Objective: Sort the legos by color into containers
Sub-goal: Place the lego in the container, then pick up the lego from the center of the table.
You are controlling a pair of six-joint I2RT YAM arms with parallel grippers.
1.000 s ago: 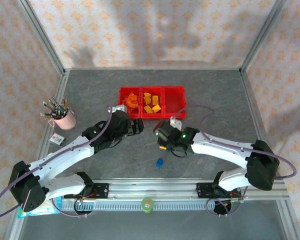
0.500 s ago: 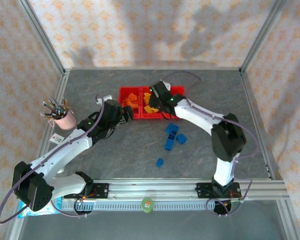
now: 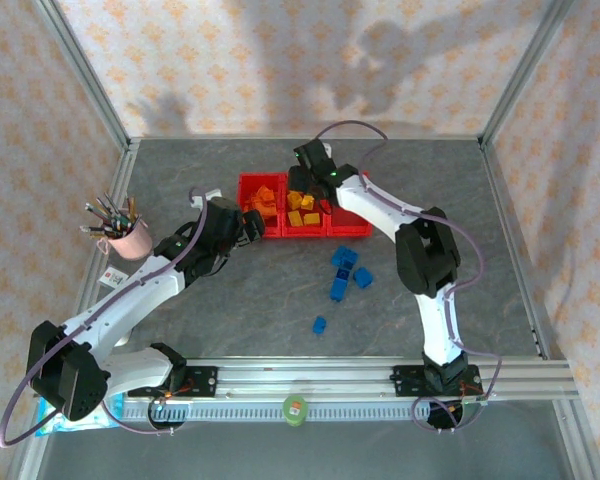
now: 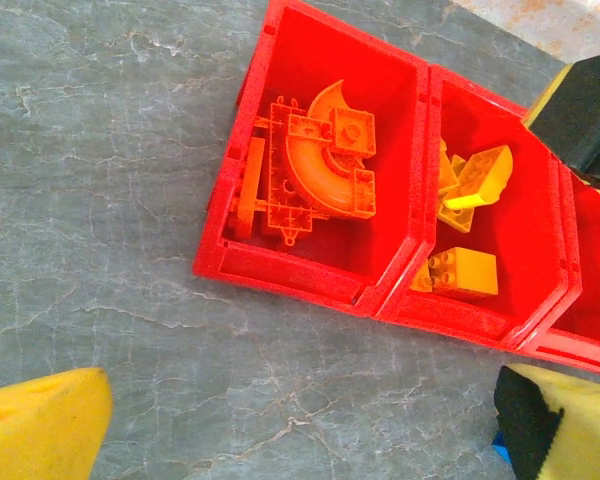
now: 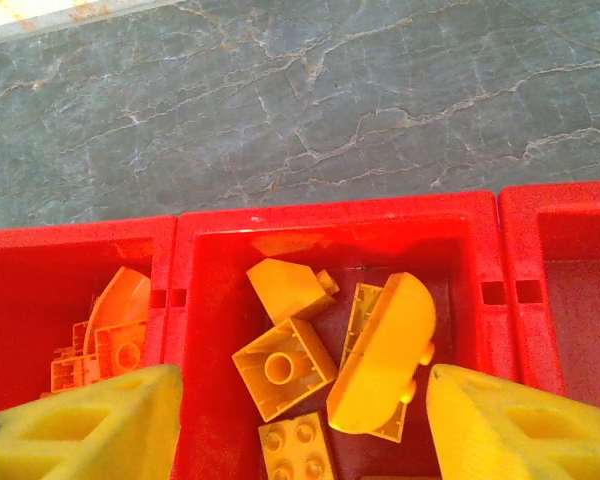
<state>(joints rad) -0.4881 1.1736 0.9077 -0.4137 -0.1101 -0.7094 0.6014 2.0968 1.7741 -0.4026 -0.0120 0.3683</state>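
Over the middle of three joined red containers (image 3: pixel 350 210), the right tool (image 5: pixel 302 390) hung with its fingers spread wide and nothing pinched between them, directly above a heap of yellow legos (image 5: pixel 280 370) lying in that bin. Orange legos (image 4: pixel 315 165), among them a curved piece, sat in the left bin, while the right bin looked bare in what could be seen of it. Blue legos (image 3: pixel 338 289) lay loose on the grey table (image 3: pixel 260 310), a small cluster near the front of the containers and a lone brick nearer the arms' bases. Just beside the left bin's front corner, the left tool (image 4: pixel 302 405) hovered, fingers fully apart and empty, looking down on the orange and yellow bins. A pink cup of pens (image 3: pixel 128 240) stood well off to the left. To an onlooker, the step in hand appeared to be the release of a yellow piece, with orange and yellow seemingly sorted and blue not yet begun. The next move would likely call for the right arm to lift clear of the bin wall, swing to the blue cluster, close on a single brick without nudging its neighbours, and carry it to the bare right bin.
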